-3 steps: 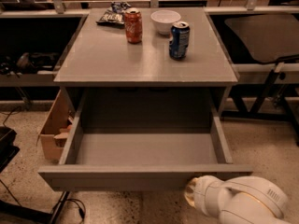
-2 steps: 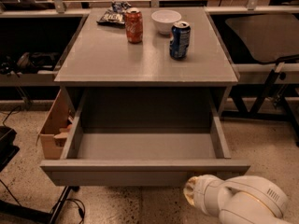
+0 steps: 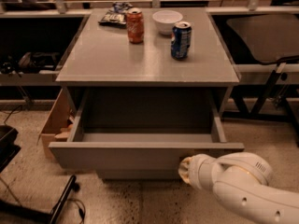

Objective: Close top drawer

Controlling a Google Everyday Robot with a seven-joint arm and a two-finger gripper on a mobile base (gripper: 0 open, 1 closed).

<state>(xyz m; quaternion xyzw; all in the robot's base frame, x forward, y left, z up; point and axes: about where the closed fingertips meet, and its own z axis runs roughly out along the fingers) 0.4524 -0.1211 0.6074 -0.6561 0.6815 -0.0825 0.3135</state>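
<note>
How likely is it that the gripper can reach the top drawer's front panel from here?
Probably yes. The gripper sits right at the front panel of the top drawer, right of centre, with nothing between them; contact is unclear.

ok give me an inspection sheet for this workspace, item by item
surface: grey cabinet top, flat, items grouped at the back
job's things: top drawer pulled out, grey tray interior open to view
clutter: red can, blue can, white bowl, snack bag
grippers: hand at the drawer's front panel, right of centre; contact unclear
cables: black cable across the right-side rail; thin cord on floor, lower left
surroundings: cardboard box beside the cabinet's left; speckled floor
</note>
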